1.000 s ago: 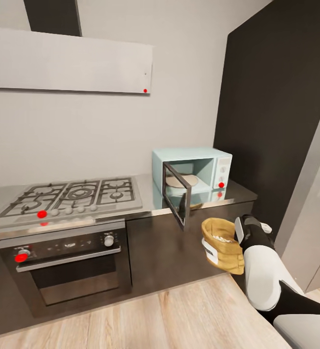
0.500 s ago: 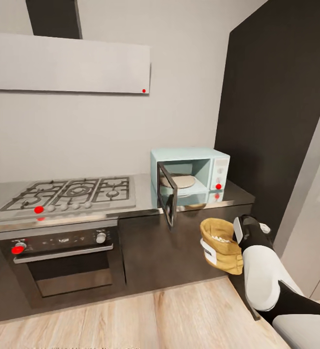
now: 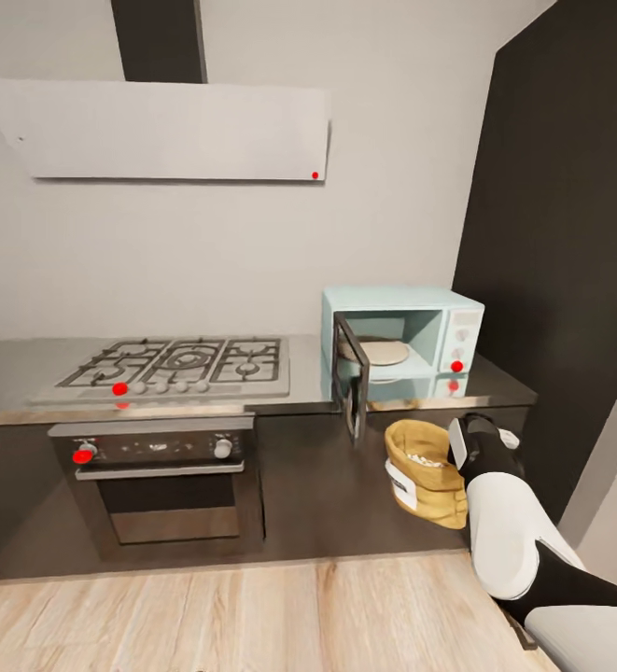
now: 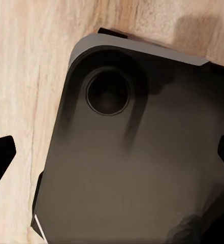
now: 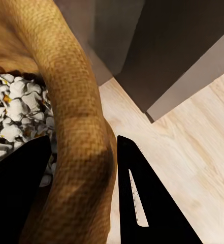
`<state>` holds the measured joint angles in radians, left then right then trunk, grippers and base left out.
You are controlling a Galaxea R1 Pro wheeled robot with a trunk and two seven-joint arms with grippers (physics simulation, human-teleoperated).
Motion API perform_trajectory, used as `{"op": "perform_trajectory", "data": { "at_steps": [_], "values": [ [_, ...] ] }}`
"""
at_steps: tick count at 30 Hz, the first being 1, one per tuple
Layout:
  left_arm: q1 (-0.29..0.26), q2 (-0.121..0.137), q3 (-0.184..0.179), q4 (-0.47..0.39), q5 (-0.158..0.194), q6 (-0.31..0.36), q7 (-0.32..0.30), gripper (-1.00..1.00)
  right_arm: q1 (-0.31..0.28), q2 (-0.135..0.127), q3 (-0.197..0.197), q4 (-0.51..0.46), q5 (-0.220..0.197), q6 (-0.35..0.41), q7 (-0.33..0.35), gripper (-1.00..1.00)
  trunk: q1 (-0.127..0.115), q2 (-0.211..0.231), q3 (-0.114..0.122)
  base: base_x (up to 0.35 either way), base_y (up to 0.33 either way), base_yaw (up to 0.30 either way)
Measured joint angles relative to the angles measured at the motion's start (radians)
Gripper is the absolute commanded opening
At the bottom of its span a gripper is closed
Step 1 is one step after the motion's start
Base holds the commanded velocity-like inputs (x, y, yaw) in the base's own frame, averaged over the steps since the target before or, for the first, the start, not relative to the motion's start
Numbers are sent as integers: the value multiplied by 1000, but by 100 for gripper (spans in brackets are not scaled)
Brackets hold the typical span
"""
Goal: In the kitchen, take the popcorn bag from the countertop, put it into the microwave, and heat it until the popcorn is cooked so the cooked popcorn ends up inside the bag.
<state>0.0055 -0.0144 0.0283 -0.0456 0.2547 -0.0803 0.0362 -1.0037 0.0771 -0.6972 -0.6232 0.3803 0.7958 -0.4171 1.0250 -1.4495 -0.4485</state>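
The mustard-tan popcorn bag (image 3: 427, 476) hangs in front of the dark lower cabinets, below the countertop (image 3: 495, 385) edge, with my right gripper (image 3: 456, 446) shut on its rolled rim. Whitish popcorn (image 3: 427, 459) lies in its mouth. In the right wrist view the black fingers (image 5: 142, 203) pinch the woven rim (image 5: 76, 122), with popcorn (image 5: 10, 112) beside it. The mint-blue microwave (image 3: 439, 329) stands on the countertop above the bag, its dark glass door (image 3: 353, 375) swung open. My left gripper (image 4: 112, 155) is open over the robot's dark base (image 4: 132, 168).
A steel gas hob (image 3: 187, 364) sits left of the microwave, over a dark oven (image 3: 163, 485) and under a flat grey hood (image 3: 168, 131). A tall dark cabinet (image 3: 569, 233) closes the right side. Wooden floor (image 3: 252, 607) lies in front.
The camera has moved: hob, oven and microwave now sit further right in the picture. The bag stays in my right gripper at the same spot relative to me.
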Motion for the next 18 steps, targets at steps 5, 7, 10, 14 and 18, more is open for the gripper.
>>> {"op": "perform_trajectory", "data": {
  "at_steps": [5, 7, 10, 14, 18],
  "values": [
    [0, -1, 0, 0, 0, 0, 0, 100, 0, -2, 0, 0, 0, 0, -1, -100, 0, 0, 0, 0, 0, 24],
    [0, -1, 0, 0, -1, 0, 0, 100, 0, -2, 0, 0, 0, 0, 0, -100, 0, 0, 0, 0, 0, 1],
    [0, -1, 0, 0, -1, 0, 0, 100, 0, -4, 0, 0, 1, 0, 0, -100, 0, 0, 0, 0, 0, 0],
    [0, -1, 0, 0, 0, 0, 1, 100, 0, -6, 0, 0, 1, 0, 1, -100, 0, 0, 0, 0, 0, 0],
    [0, -1, 0, 0, 0, 0, 1, 100, 0, -14, -1, -18, 3, 136, 8, -100, 0, 0, 0, 0, 0, 0]
  ]
}}
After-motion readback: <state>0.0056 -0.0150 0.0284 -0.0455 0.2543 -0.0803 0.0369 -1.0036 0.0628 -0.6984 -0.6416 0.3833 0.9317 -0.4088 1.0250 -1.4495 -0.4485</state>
